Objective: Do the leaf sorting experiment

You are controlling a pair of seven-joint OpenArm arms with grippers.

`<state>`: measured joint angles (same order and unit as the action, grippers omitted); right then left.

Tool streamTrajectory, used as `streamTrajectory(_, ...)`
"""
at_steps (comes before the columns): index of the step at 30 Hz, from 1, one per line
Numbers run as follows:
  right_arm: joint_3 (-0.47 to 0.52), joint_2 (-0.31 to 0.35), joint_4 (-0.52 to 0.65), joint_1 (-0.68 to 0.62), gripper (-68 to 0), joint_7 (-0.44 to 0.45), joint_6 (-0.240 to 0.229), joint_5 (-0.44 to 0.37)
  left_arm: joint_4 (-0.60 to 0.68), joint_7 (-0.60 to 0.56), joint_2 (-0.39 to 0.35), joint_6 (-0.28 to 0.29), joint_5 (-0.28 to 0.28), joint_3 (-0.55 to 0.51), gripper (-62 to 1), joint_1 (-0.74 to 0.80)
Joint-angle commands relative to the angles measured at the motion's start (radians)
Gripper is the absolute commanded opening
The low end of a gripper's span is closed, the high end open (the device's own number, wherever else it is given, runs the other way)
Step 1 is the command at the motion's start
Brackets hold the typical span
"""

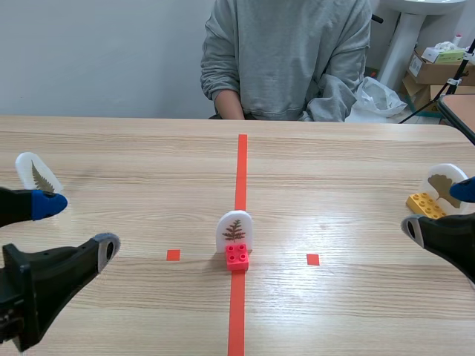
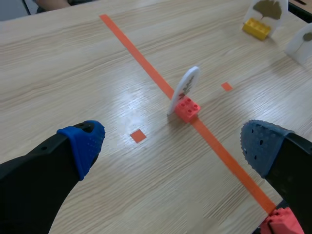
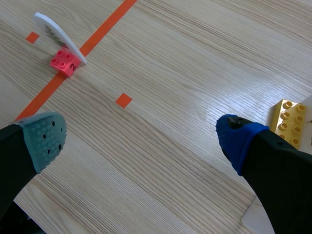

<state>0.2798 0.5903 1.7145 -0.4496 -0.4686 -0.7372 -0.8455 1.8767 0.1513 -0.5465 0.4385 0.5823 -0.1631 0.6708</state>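
A white card with a fern-like leaf [image 1: 234, 230] stands on a small red brick [image 1: 237, 256] on the orange centre line. It also shows as the centre card [image 2: 185, 90] in the left wrist view and the upper-left card in the right wrist view, well ahead of both grippers. A second leaf card [image 1: 35, 175] stands at the far left, behind my left gripper [image 1: 76, 226], which is open and holds nothing. A ginkgo-leaf card [image 1: 443, 184] on a yellow brick [image 1: 424, 203] stands at the far right, beside my open right gripper [image 1: 439, 209].
A person in a grey sweatshirt [image 1: 286, 59] sits across the table. Another white card [image 2: 301, 41] stands near the ginkgo card [image 2: 265, 9]. Something red shows by my left gripper's finger in the left wrist view. Cardboard boxes [image 1: 434, 67] stand beyond the table's far right.
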Motion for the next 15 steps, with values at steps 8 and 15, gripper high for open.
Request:
streamTrajectory(8, 0.013, 0.013, 0.012, 0.003, -3.7, 0.015, -0.008, -0.014, -0.129, -0.040, -0.054, 0.022, -0.130, 0.138, -1.2, -0.182)
streamTrajectory(15, 0.013, 0.013, 0.012, 0.003, -3.7, 0.016, -0.008, -0.014, -0.301, -0.097, -0.072, 0.022, -0.232, 0.291, -1.3, -0.339)
